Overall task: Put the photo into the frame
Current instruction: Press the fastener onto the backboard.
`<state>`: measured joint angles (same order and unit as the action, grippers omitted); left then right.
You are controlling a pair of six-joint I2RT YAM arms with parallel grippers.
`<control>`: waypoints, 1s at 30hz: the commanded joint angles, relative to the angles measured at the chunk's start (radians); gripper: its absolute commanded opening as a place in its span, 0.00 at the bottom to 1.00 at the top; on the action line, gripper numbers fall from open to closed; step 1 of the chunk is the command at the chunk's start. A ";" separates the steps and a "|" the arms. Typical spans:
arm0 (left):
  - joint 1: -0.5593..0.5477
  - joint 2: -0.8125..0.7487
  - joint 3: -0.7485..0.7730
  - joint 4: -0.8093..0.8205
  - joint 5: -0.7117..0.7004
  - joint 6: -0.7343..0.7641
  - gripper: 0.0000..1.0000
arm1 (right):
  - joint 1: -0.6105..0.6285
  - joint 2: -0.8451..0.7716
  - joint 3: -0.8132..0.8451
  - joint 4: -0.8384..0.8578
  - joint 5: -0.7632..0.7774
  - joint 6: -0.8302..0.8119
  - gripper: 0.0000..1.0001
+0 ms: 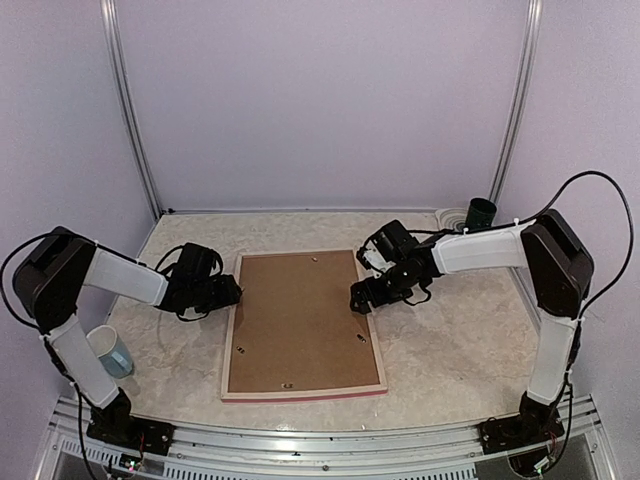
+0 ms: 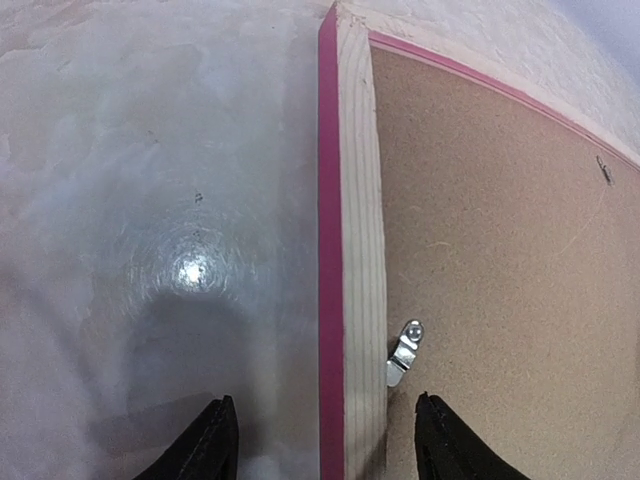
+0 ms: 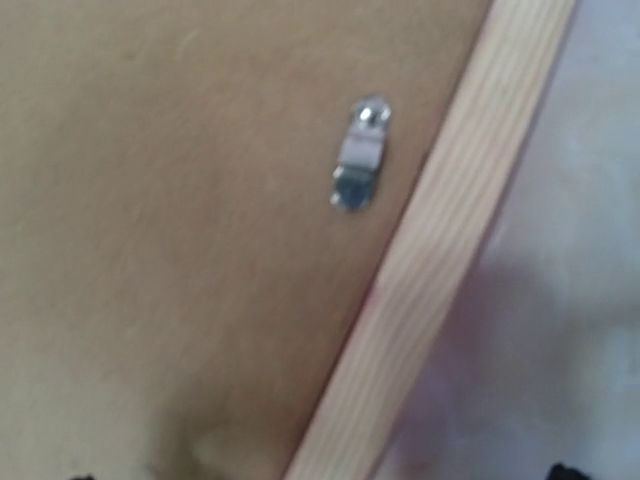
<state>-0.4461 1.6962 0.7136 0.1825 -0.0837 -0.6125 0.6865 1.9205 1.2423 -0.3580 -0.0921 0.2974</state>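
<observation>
Frame (image 1: 305, 392) lies face down and flat on the marble-patterned table (image 1: 450, 350), roughly midway between the two arms, with its long sides running away from the bases. Its pale wood back faces up, and a pink-red edge shows along the near side and the outer rim. A brown backing board (image 1: 300, 320) fills the opening and sits inside the rails. The photo cannot be seen in any view, and whether it lies beneath the board cannot be told.

The left gripper (image 1: 230, 293) is at the frame's left rail, towards the far end. In the left wrist view its two black fingers (image 2: 208, 448) stand apart astride the wooden rail (image 2: 360, 250), one over the table and one over the board (image 2: 500, 250). A gap shows on each side, so nothing is clamped. A small metal turn clip (image 2: 403, 352) sits on the board just beside the rail, close to the inner finger.

The right gripper (image 1: 358, 298) hangs over the frame's right rail, also towards the far end, with its jaws spread wide and holding nothing. Its wrist view is blurred. It shows another clip (image 3: 358, 165) on the board (image 3: 180, 200) near the rail (image 3: 450, 260), with the fingertips (image 3: 556, 471) only just showing at the lower corners.

A white mug (image 1: 110, 350) stands by the left arm, and a dark green cup (image 1: 482, 212) stands at the far right corner.
</observation>
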 commanded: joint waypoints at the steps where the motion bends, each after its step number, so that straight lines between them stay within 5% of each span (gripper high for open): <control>1: -0.008 0.027 0.039 -0.019 -0.035 0.029 0.60 | 0.018 0.037 0.043 -0.024 0.047 0.013 0.98; 30: -0.025 0.125 0.112 -0.092 -0.066 0.070 0.47 | 0.033 0.098 0.081 -0.066 0.117 -0.007 0.98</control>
<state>-0.4625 1.7805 0.8066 0.1566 -0.1463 -0.5667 0.7105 1.9938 1.3106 -0.3832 -0.0067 0.3027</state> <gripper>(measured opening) 0.477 0.974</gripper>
